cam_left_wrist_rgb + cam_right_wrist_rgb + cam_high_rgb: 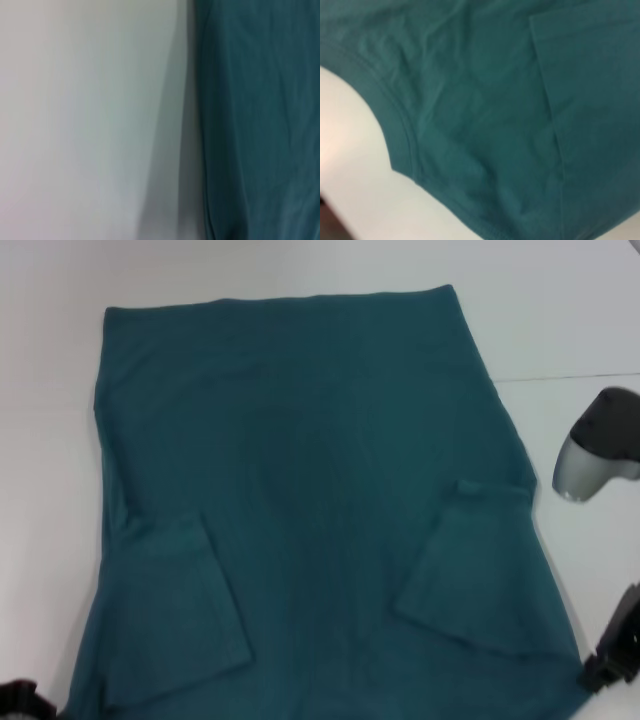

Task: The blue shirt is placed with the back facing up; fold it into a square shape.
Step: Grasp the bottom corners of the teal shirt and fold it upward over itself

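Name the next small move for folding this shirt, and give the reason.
Probably keep both grippers closed on the near corners of the blue shirt and pull it nearer across the table. Both sleeves already lie folded inward on the body, and the left gripper and right gripper sit at the near corners.

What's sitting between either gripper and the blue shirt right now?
Nothing visible. The blue shirt lies flat on the white table; the right gripper and left gripper sit at its near corners.
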Robot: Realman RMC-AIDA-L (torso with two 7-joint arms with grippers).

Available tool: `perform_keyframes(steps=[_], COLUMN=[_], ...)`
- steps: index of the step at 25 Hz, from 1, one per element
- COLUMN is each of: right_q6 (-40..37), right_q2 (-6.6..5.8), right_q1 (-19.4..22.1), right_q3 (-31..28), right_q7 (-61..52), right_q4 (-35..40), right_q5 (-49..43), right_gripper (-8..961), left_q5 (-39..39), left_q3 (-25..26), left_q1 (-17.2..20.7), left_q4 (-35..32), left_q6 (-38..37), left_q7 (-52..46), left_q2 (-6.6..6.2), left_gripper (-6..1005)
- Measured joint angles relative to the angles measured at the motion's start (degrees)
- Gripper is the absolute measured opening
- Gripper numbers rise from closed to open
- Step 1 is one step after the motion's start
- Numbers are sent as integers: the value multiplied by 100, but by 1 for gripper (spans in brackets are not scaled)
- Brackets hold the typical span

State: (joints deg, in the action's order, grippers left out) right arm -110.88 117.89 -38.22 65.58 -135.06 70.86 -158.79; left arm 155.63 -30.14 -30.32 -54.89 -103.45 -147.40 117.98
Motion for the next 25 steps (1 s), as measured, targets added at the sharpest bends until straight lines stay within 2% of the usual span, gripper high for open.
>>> perform_keyframes(steps=[3, 9, 12, 20, 25], right_q6=[-260, -325, -341, -363, -334], right_q2=[48, 125, 137, 135, 10], right_q1=[22, 130, 162, 295, 400], right_q3=[182, 927, 1016, 989, 703], right_q7=[200, 214, 207, 183, 232], right_q4=[1, -233, -263, -123, 45], right_q5=[-42, -325, -318, -97, 553], right_gripper=[76, 76, 76, 75, 75], left_q5=[213, 712, 790, 754, 276], left_q3=[-1, -113, -146, -136, 173], left_q1=[14, 63, 84, 148, 155], left_q4=[-33, -186, -195, -195, -164], left_q6=[-307, -879, -1008, -1201, -1191], left_q7=[-8, 49, 74, 214, 330], left_q2=[-1, 22, 24, 61, 73], left_gripper=[29, 29, 29, 29, 29])
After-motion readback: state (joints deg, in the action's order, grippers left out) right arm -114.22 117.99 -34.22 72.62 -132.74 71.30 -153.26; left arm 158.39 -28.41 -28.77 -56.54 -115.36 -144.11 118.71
